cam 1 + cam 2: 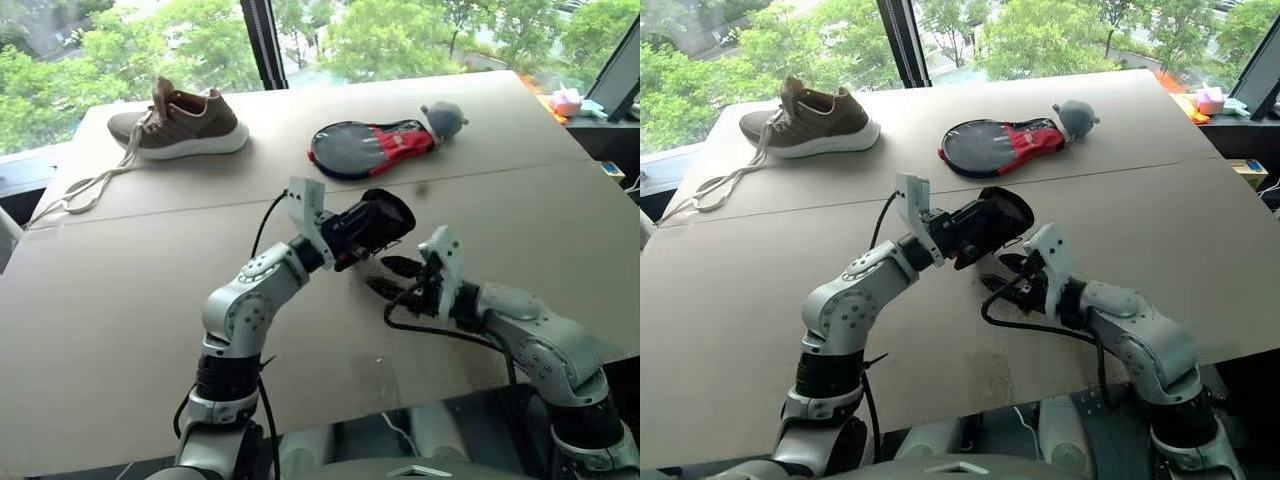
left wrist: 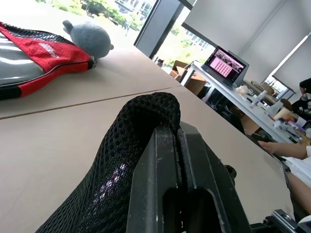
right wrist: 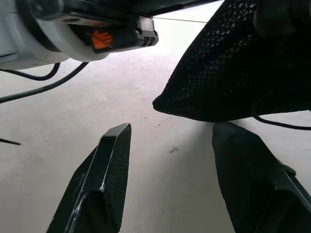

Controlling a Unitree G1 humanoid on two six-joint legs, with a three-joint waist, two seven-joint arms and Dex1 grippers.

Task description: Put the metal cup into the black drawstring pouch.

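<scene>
The black drawstring pouch [image 1: 381,224] hangs lifted above the middle of the table, with my left gripper [image 1: 352,240] shut on its mesh fabric [image 2: 141,121]. In the left wrist view the two fingers [image 2: 160,165] are pressed together over the cloth. My right gripper [image 1: 398,278] sits just below and to the right of the pouch, open, with nothing between its fingers [image 3: 114,160]. The pouch's lower corner [image 3: 228,68] hangs just above it. The metal cup is hidden.
A brown shoe [image 1: 180,125] with trailing laces lies at the far left of the tan table [image 1: 120,290]. A black-and-red racket case [image 1: 370,148] and a grey plush toy [image 1: 443,118] lie at the back middle. Beyond the table's right edge stands a desk with a laptop [image 2: 226,63].
</scene>
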